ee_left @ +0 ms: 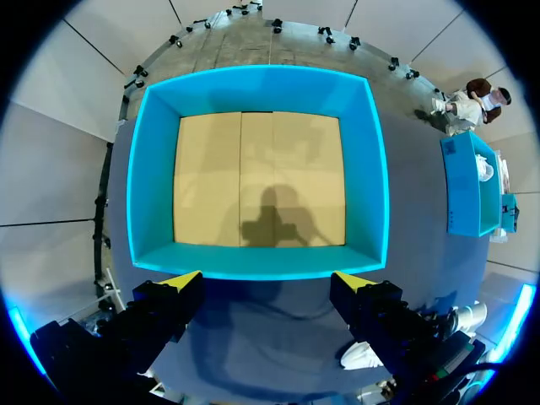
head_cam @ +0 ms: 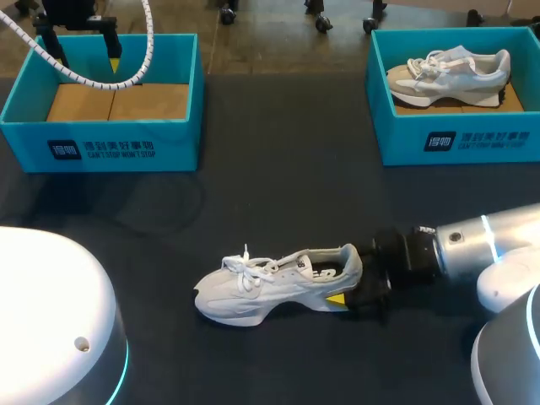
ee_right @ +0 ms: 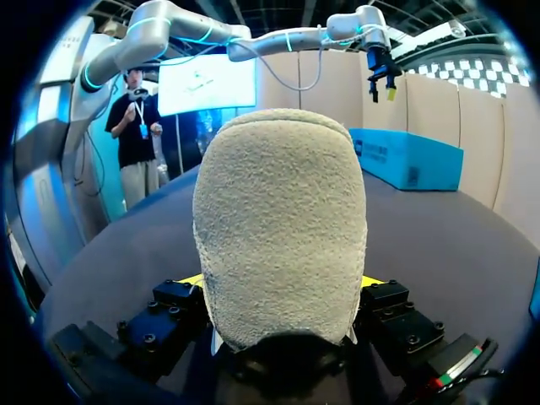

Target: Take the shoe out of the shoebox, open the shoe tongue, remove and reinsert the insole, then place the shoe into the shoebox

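Shoe (head_cam: 274, 285) on table (head_cam: 278, 202), long axis left-right, toe leftward, heel clasped by right fingers (head_cam: 336, 299); left fingers (ee_left: 181, 283) spread wide.

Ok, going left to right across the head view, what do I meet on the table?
left shoebox → shoe on the table → right gripper at its heel → right shoebox holding a second shoe

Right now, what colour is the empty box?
The empty box is turquoise with a tan floor; clearest in the left wrist view.

the shoe (ee_right: 278, 228) hides most of the right gripper's (ee_right: 281, 285) fingers (ee_right: 373, 281) in its wrist view.
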Controlling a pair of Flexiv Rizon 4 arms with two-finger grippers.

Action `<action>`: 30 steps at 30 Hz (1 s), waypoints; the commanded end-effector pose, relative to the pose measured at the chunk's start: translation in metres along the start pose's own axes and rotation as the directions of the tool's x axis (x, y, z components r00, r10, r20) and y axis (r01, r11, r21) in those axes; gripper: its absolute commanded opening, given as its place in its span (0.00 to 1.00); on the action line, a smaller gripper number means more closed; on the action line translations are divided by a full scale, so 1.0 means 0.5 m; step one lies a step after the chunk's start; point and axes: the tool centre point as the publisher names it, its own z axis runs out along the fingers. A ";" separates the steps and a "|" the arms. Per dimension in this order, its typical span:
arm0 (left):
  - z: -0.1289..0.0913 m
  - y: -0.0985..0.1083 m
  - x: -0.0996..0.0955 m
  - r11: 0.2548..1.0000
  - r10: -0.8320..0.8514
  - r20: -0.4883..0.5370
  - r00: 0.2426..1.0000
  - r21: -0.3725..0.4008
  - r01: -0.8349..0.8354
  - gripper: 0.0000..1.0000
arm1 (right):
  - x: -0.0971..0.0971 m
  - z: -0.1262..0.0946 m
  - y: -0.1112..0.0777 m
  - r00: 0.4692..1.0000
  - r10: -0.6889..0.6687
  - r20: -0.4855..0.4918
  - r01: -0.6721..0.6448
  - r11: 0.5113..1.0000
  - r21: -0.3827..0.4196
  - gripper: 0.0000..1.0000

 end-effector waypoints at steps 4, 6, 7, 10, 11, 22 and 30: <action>0.000 0.000 0.000 1.000 0.000 0.000 1.000 0.000 0.000 1.00 | -0.002 0.007 0.001 1.000 0.005 0.016 -0.005 1.000 0.000 0.00; 0.000 0.000 0.000 1.000 0.000 0.000 1.000 0.000 0.000 1.00 | -0.002 0.007 0.001 1.000 0.005 0.016 -0.005 1.000 0.000 0.00; 0.000 0.000 0.000 1.000 0.000 0.000 1.000 0.000 0.000 1.00 | -0.002 0.007 0.001 1.000 0.005 0.016 -0.005 1.000 0.000 0.00; 0.000 0.000 0.000 1.000 0.000 0.000 1.000 0.000 0.000 1.00 | -0.002 0.007 0.001 1.000 0.005 0.016 -0.005 1.000 0.000 0.00; 0.000 0.000 0.000 1.000 0.000 0.000 1.000 0.000 0.000 1.00 | -0.002 0.007 0.001 1.000 0.005 0.016 -0.005 1.000 0.000 0.00; -0.008 0.141 0.080 0.997 -0.006 0.012 1.000 0.077 0.005 1.00 | -0.002 0.007 0.001 1.000 0.005 0.016 -0.005 1.000 0.000 0.00; -0.048 0.260 0.158 0.995 -0.026 -0.032 0.999 0.091 0.029 1.00 | -0.002 0.007 0.001 1.000 0.005 0.016 -0.005 1.000 0.000 0.00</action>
